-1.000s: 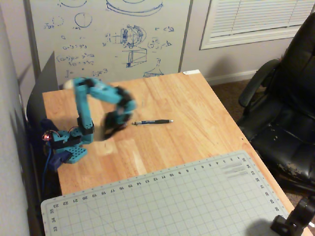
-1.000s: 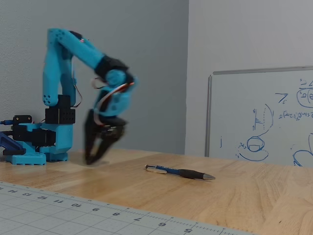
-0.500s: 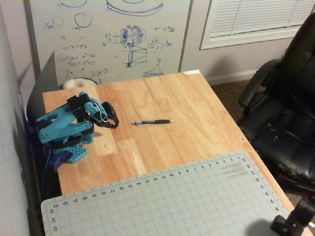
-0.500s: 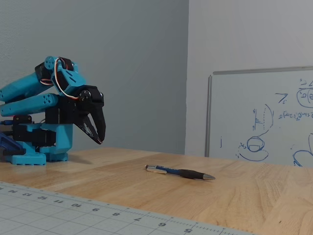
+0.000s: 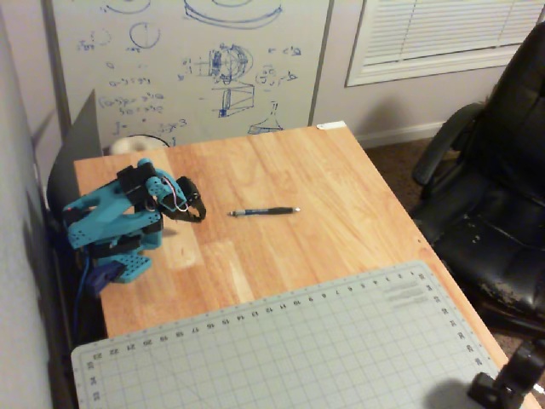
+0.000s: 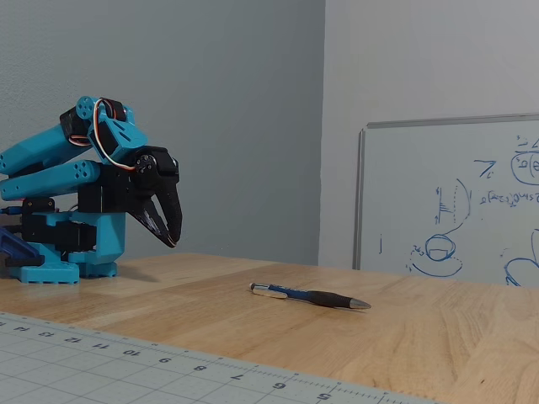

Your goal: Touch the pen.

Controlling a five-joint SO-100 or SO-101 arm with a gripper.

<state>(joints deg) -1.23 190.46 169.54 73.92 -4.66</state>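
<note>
The pen [image 5: 264, 210] is thin and dark with a bluish barrel and a silvery tip. It lies flat on the wooden table [image 5: 341, 187] near the middle, and in a fixed view from table height [image 6: 310, 295] it lies to the right of the arm. My gripper [image 5: 197, 211] [image 6: 171, 236] is on the folded turquoise arm at the left. Its black fingers point down, close together, a little above the table. It holds nothing and is well apart from the pen.
A grey cutting mat [image 5: 289, 349] covers the front of the table. A whiteboard [image 5: 196, 68] leans at the back. A black office chair [image 5: 494, 187] stands at the right of the table.
</note>
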